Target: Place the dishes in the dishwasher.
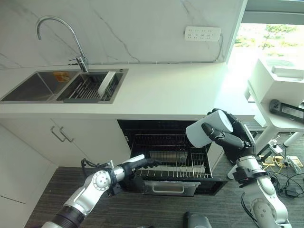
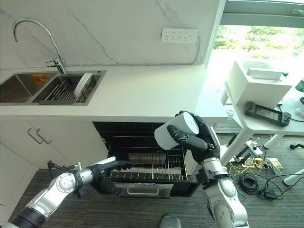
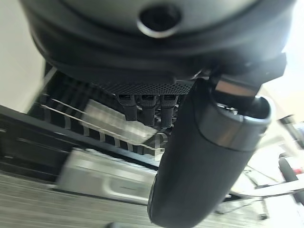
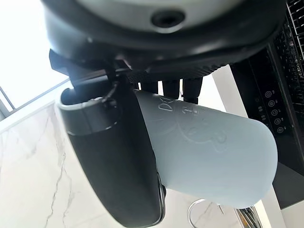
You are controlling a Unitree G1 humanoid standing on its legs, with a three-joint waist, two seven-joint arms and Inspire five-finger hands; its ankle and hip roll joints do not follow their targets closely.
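Observation:
My right hand [image 1: 233,138] is shut on a pale cup [image 1: 207,129], held tilted on its side in the air above the right end of the dishwasher's pulled-out wire rack [image 1: 192,164]. In the right wrist view the cup [image 4: 213,152] lies between the thumb [image 4: 114,156] and the fingers. My left hand [image 1: 138,165] reaches low to the rack's front left edge with straight fingers and holds nothing. A shallow metal tray [image 1: 164,156] lies in the rack. A white plate [image 1: 106,83] stands on edge in the sink's drying rack.
The dishwasher sits under the white counter [image 1: 175,90], its front handle [image 1: 164,189] sticking out over the dark floor. A double sink [image 1: 33,86] with a faucet [image 1: 57,28] is at the left. A white side table [image 2: 259,92] stands at the right.

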